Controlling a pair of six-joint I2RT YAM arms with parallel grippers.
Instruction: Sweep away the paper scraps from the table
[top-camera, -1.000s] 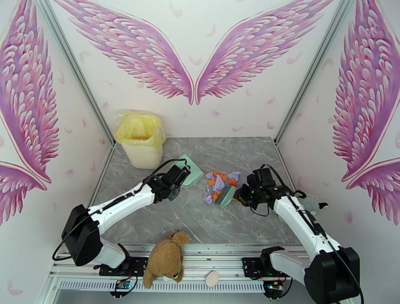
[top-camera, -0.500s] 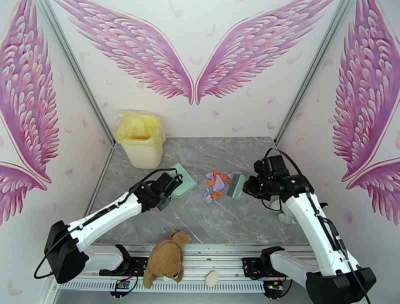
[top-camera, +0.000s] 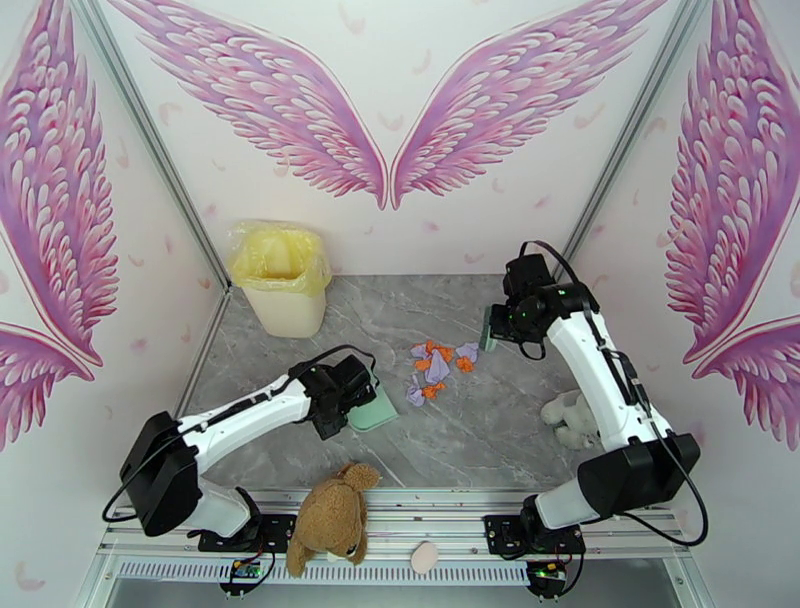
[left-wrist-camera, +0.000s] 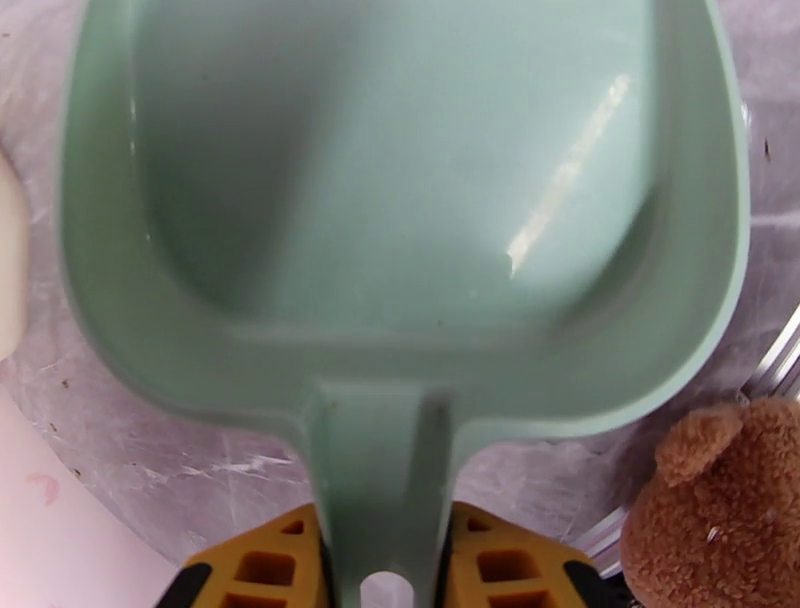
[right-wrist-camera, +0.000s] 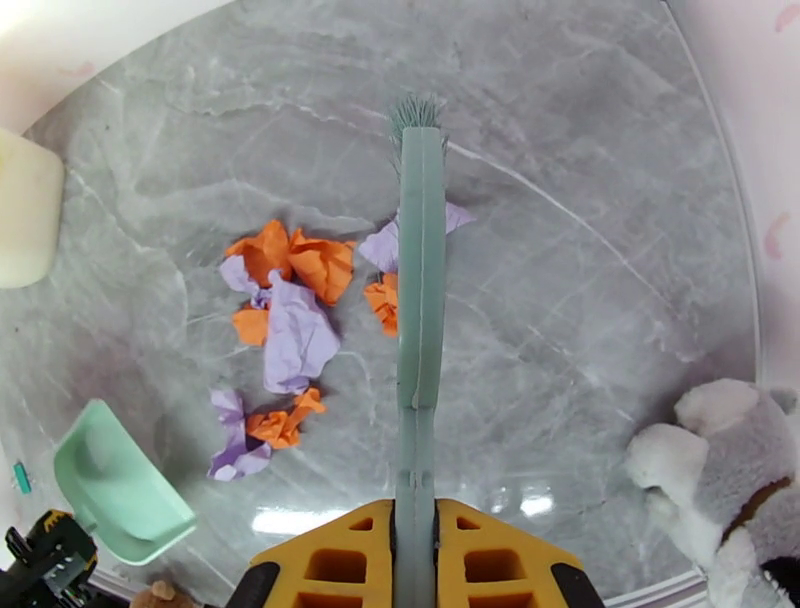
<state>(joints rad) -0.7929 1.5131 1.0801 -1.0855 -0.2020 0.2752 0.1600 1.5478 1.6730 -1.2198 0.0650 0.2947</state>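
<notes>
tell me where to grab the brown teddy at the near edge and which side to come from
Probably by the torso of the brown teddy, its widest soft part, coming straight down from above with the jaws across its width. It lies flat on the metal frame with its head toward the table, so both flanks look free, while nothing could get underneath it.

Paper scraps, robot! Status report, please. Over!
Report: left gripper shut on dustpan, right gripper shut on brush. On table, scraps bunched between brush and dustpan; dustpan empty. Nearby grey plush clear of scraps. Over.
</notes>
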